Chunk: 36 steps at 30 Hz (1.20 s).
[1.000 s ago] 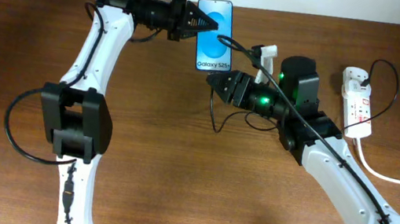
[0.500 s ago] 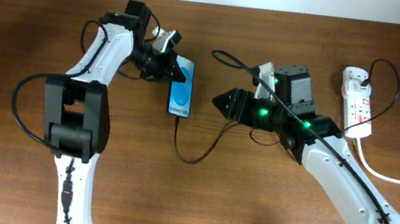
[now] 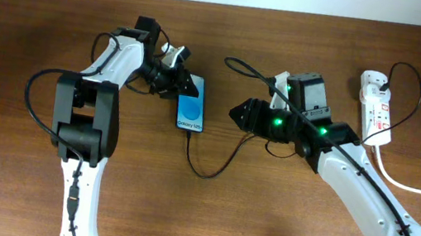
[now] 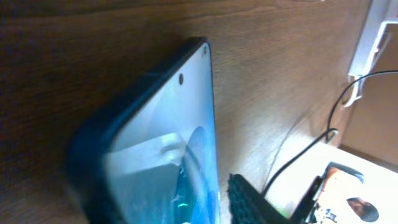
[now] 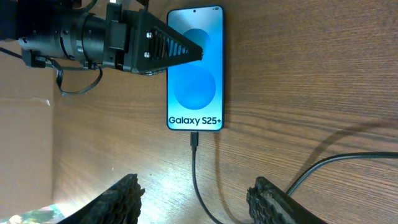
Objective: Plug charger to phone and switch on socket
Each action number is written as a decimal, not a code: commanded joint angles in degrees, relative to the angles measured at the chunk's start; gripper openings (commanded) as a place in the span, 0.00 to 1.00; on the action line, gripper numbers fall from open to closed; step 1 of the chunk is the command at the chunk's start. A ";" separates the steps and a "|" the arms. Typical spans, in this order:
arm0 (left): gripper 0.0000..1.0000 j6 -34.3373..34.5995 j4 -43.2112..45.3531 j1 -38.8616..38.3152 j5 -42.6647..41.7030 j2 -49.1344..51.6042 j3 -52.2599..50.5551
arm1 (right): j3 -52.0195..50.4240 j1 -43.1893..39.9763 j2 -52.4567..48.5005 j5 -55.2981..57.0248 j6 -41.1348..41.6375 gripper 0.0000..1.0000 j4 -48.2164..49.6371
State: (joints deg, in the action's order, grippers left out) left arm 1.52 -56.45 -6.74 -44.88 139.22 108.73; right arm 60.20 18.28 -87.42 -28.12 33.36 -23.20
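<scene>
Phone point(image 3: 190, 113) lies flat on the desk point(image 3: 261, 226), screen up, "Galaxy S25+" legible.

Charger point(image 3: 204, 173): its plug tip is seated in the phone's bottom edge. From there the cable loops out over the desk and back up toward the right arm.

Left tool point(image 3: 182, 86) is at the phone's top corner. In the right wrist view one dark finger point(image 5: 177, 50) lies over the left edge of the screen. The second finger is hidden, so I cannot tell whether it grips the phone.

Right tool point(image 3: 238, 112) is near the phone, apart from it, on the side opposite the left tool. Its jaws are partly open and hold nothing. The cable runs on the desk below the gap.

Socket point(image 3: 376, 108) lies well apart from the phone, beyond the right arm. Its white cord point(image 3: 413, 187) trails off away from the phone.
</scene>
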 commanded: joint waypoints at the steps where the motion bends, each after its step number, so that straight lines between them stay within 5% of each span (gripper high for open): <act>1: 0.47 -0.70 0.02 0.00 3.21 0.94 -0.09 | 0.44 -0.31 -0.33 0.81 -0.35 0.60 0.02; 7: 0.50 -0.74 -0.22 0.39 4.59 0.81 -0.04 | 0.44 -0.31 -0.33 1.88 -0.37 0.61 0.04; 17: 0.67 -0.70 -4.11 0.66 24.33 -0.22 1.60 | 0.44 -0.31 -0.33 3.93 -0.59 0.66 0.04; 27: 0.68 2.97 -8.41 4.59 26.27 -5.70 8.94 | 0.66 -0.33 0.74 4.42 -2.69 0.66 -1.27; 31: 0.79 5.33 -10.29 9.44 26.27 -16.26 12.52 | 0.87 -0.42 6.25 6.88 -4.74 0.81 -4.92; 32: 1.00 5.31 -10.29 10.36 26.27 -18.38 12.52 | 0.87 -0.42 8.22 8.59 -5.53 0.86 -6.29; 34: 1.00 5.31 -10.60 12.66 26.27 -22.49 12.52 | 0.87 -0.50 13.29 12.87 -6.19 0.98 -9.33; 36: 0.99 5.31 -10.91 13.57 26.27 -23.87 12.52 | 0.87 -1.86 18.32 15.52 -6.54 0.98 -11.91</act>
State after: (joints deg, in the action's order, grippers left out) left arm 6.11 -66.96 5.72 -19.03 117.36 120.62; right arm 60.20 17.93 -74.61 -18.02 28.14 -33.52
